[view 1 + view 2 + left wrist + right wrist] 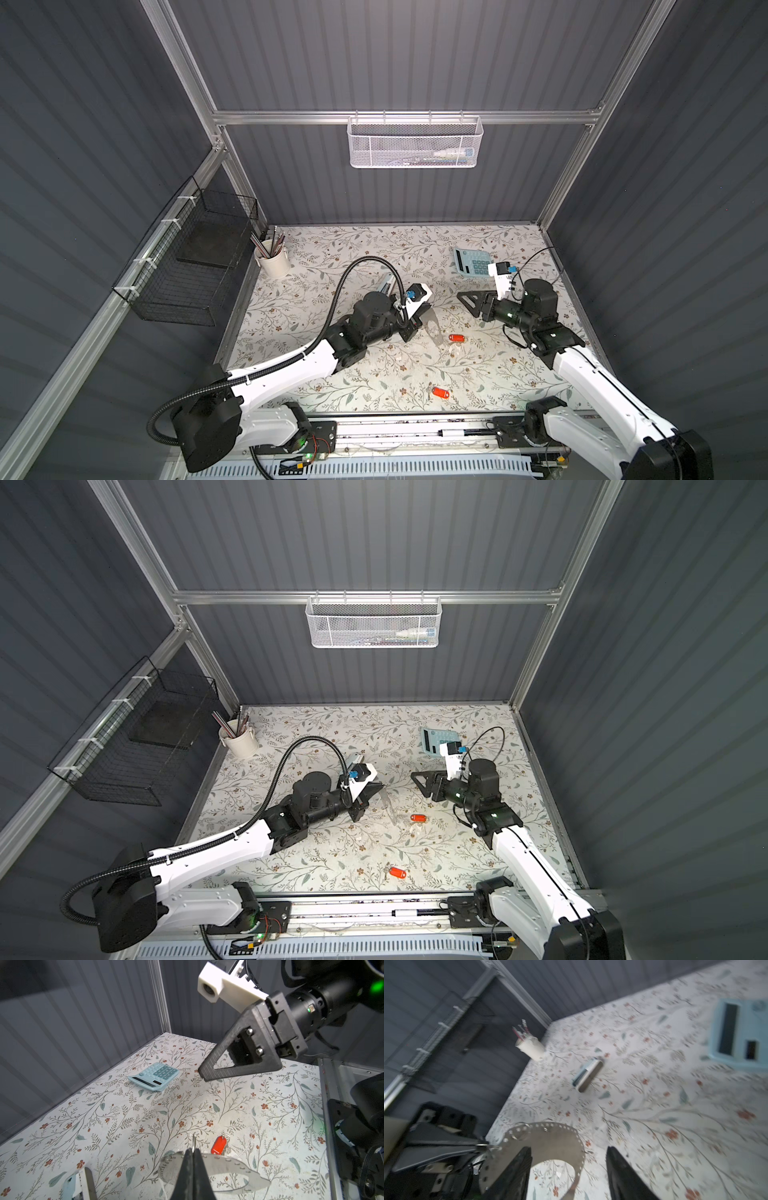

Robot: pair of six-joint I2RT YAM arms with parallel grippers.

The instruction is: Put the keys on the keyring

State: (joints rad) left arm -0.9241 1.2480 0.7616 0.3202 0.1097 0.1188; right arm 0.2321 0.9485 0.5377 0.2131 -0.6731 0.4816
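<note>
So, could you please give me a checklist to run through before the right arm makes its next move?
1. Left end effector shut on the rim of the thin gray perforated metal keyring: ok.
2. Right end effector open and empty: ok.
3. Nearer red-orange oblong plastic key lying free beside the keyring, unobstructed: ok.
4. Second red-orange plastic key lying free near the front edge: ok.
5. Both keys threaded on the keyring: not ok.
6. Free rim hole facing the right end effector: cannot tell, as the right wrist view is blurred.
</note>
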